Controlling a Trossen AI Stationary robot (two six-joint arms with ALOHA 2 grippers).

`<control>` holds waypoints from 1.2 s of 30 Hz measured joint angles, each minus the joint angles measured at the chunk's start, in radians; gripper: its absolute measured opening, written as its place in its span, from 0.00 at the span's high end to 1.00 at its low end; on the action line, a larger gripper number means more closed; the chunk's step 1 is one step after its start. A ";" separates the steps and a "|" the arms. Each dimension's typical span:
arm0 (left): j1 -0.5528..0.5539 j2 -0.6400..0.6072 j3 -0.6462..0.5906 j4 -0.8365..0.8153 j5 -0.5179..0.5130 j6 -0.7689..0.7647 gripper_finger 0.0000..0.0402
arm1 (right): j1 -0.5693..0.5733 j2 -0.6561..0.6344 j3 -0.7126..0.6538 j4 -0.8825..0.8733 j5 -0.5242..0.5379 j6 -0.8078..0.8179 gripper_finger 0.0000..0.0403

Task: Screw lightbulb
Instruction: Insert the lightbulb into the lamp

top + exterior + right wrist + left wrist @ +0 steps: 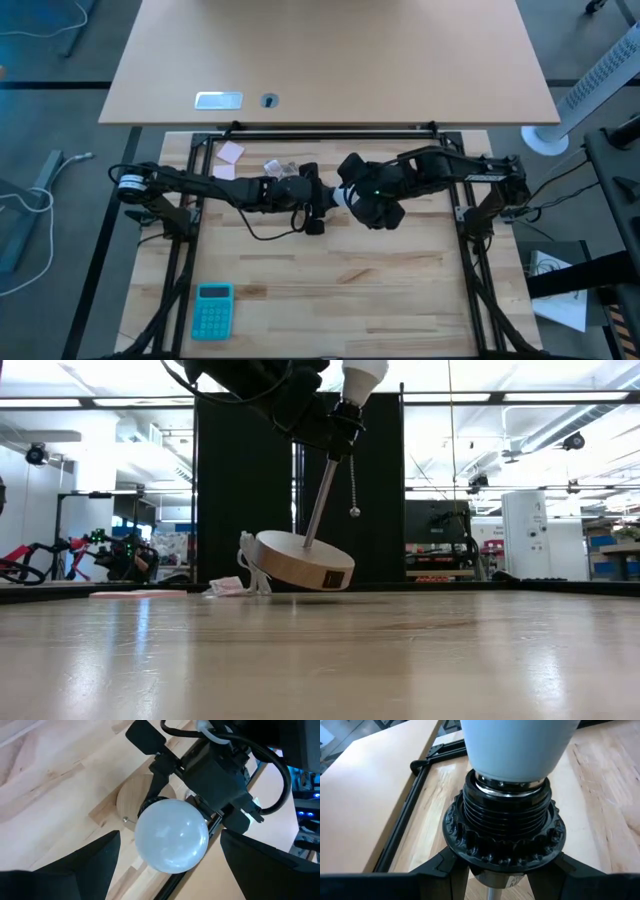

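Above table: one lightbulb (171, 836) in one socket (505, 827), left gripper (492, 870) clamping socket.

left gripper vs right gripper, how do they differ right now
The left gripper is shut on the lamp's black socket, holding the lamp tilted; the right gripper is open, gripping nothing. The left sits under the lightbulb; the right's fingers flank its dome without touching. Both meet mid-table.

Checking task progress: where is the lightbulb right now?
The lightbulb sits in the black socket atop the tilted lamp, mid-table; the left gripper clamps the socket, and the open right gripper straddles the bulb.
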 joint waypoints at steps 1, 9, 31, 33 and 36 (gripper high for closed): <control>0.000 0.000 0.000 0.001 0.000 0.000 0.62 | 0.000 0.000 0.000 0.000 0.000 0.000 0.16; 0.000 0.000 0.000 0.004 0.001 0.001 0.62 | -0.002 0.000 -0.039 0.023 0.000 -0.010 0.16; -0.003 0.001 -0.001 0.001 0.001 0.003 0.62 | -0.010 0.000 -0.131 0.111 0.061 0.034 0.17; -0.003 0.001 -0.001 0.004 0.001 0.005 0.62 | -0.010 0.000 -0.128 0.112 0.061 0.058 0.19; -0.004 0.001 -0.001 0.003 0.001 0.013 0.62 | -0.010 0.000 -0.128 0.113 0.061 0.075 0.23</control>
